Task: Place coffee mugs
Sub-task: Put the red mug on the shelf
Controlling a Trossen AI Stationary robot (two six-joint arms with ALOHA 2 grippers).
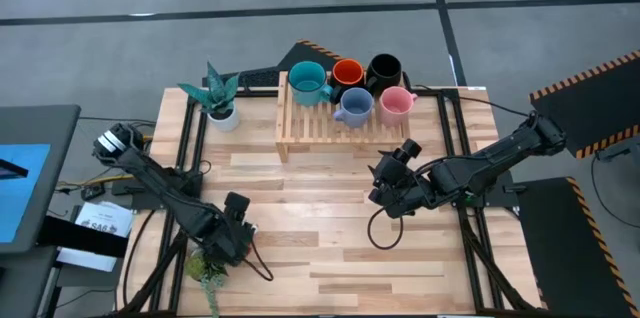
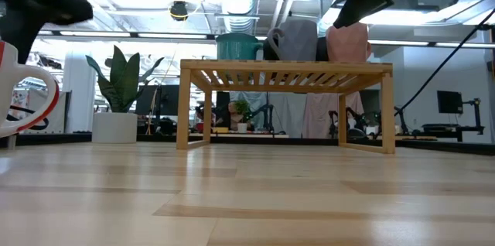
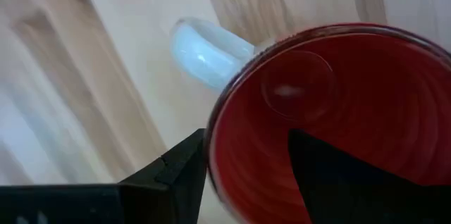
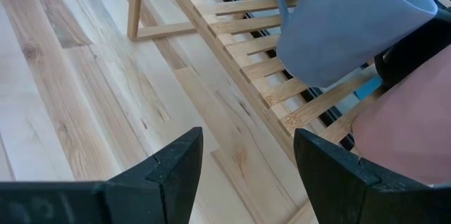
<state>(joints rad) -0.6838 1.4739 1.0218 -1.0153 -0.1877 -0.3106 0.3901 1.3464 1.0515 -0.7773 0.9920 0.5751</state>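
The red mug (image 3: 338, 122) sits with the left gripper (image 3: 246, 175) jaws spread across its rim; right gripper (image 4: 243, 164) jaws released. Next: clench and carry it to the rack (image 1: 330, 130).

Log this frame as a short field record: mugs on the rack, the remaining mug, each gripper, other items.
rack: wooden slatted rack at the table's far side
mugs on rack: teal, orange, black, pale blue, pink
remaining mug: red mug at near left, one finger inside its rim, one outside
left gripper: at the red mug
right gripper: open, empty, in front of the rack
other: potted plant left of rack
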